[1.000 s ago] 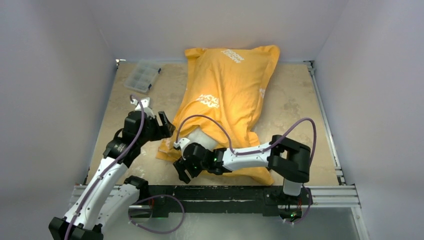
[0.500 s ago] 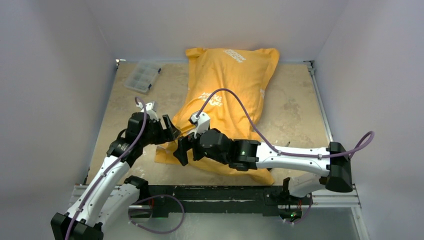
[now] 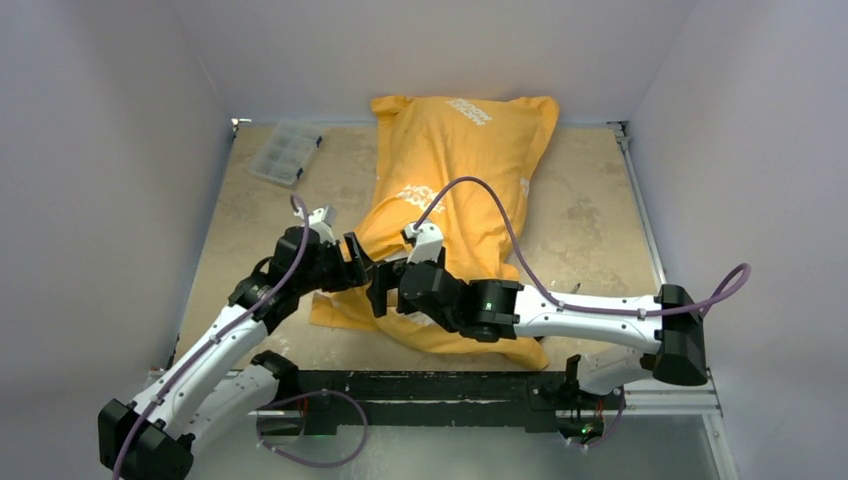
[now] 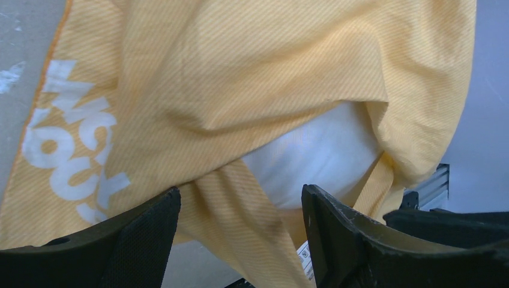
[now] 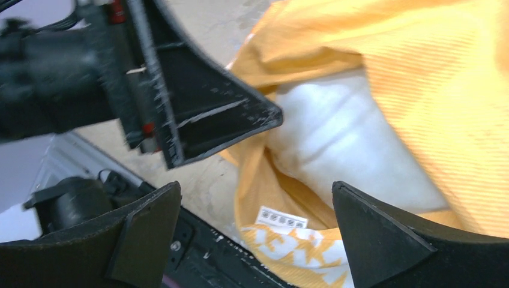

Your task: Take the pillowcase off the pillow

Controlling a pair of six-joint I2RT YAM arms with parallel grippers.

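Observation:
The orange-yellow pillowcase [image 3: 460, 180] with white lettering lies lengthwise on the table, its open mouth at the near end. The white pillow [image 4: 324, 156] shows inside that mouth, also in the right wrist view [image 5: 348, 138]. My left gripper [image 3: 362, 268] is open at the mouth's left edge, with a fold of pillowcase cloth [image 4: 240, 204] between its fingers. My right gripper [image 3: 380, 290] is open just in front of the mouth, facing the left one, with the care label [image 5: 282, 217] between its fingers. Neither holds anything.
A clear plastic compartment box [image 3: 284, 153] sits at the far left of the table. White walls close in on three sides. The black rail [image 3: 440, 385] runs along the near edge.
The right arm has swung out and reached forward to the pillowcase mouth. The left gripper has moved right towards the mouth. The two grippers now nearly meet.

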